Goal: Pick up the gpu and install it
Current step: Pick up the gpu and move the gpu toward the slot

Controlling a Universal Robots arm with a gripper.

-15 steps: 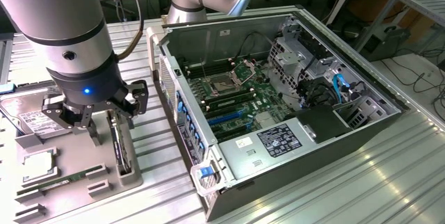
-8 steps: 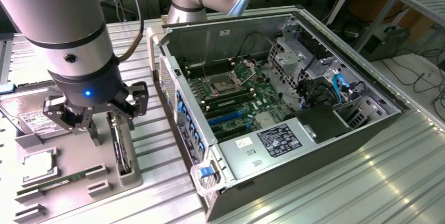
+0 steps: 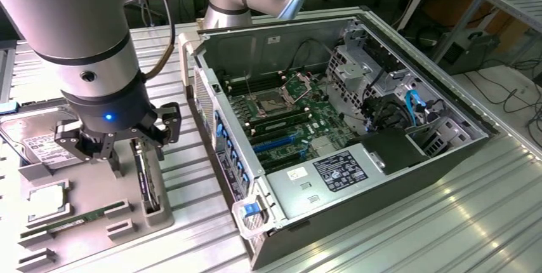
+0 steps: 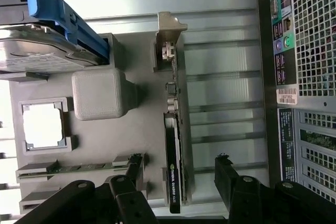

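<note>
The gpu (image 3: 147,187) stands on its long edge in a slot of the grey parts tray (image 3: 93,184), at the exterior view's left. From the wrist camera I look down its edge: the gpu (image 4: 176,145) shows a black fan side and a silver end bracket (image 4: 169,40) at the far end. My gripper (image 3: 137,159) hovers just above it, open. The two black fingers (image 4: 226,177) straddle the card's near end with a gap on each side, and the gripper (image 4: 179,177) touches nothing.
The open computer case (image 3: 280,32) lies on its side to the exterior view's right, its motherboard (image 3: 280,120) and blue slots exposed. The tray also carries a hard drive (image 4: 37,51), a processor (image 4: 43,125), a memory stick (image 4: 73,167) and a grey block (image 4: 98,94).
</note>
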